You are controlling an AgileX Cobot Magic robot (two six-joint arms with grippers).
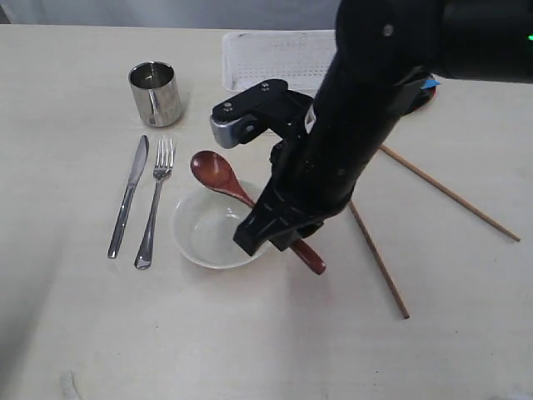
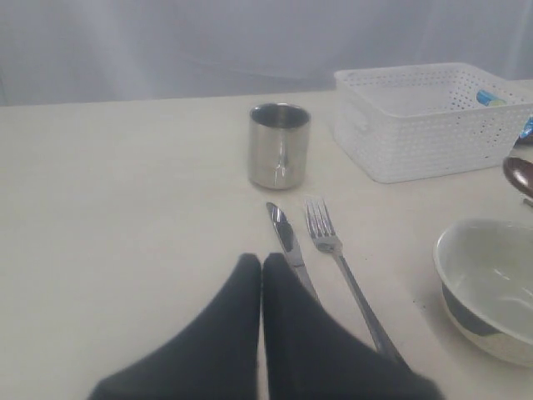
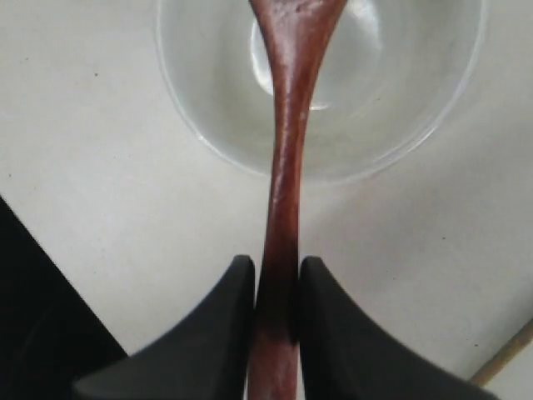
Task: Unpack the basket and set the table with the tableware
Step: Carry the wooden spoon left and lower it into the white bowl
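A dark red spoon (image 1: 213,172) is held slanted above the white bowl (image 1: 200,237), and my right gripper (image 1: 279,236) is shut on its handle (image 3: 283,208) just outside the bowl's rim (image 3: 208,137). To the bowl's left, the steel knife (image 1: 127,198) and fork (image 1: 156,200) lie side by side, with the steel cup (image 1: 155,93) behind them. Two wooden chopsticks (image 1: 380,260) (image 1: 450,193) lie apart on the right. The white basket (image 1: 271,58) stands at the back. My left gripper (image 2: 262,263) is shut and empty, raised over the table (image 1: 250,350) near the knife (image 2: 286,237).
The right arm (image 1: 366,108) reaches in from the upper right and hides part of the basket and whatever lies behind it. A blue packet (image 2: 491,98) shows beside the basket (image 2: 429,121). One chopstick (image 3: 504,358) lies close to the right gripper.
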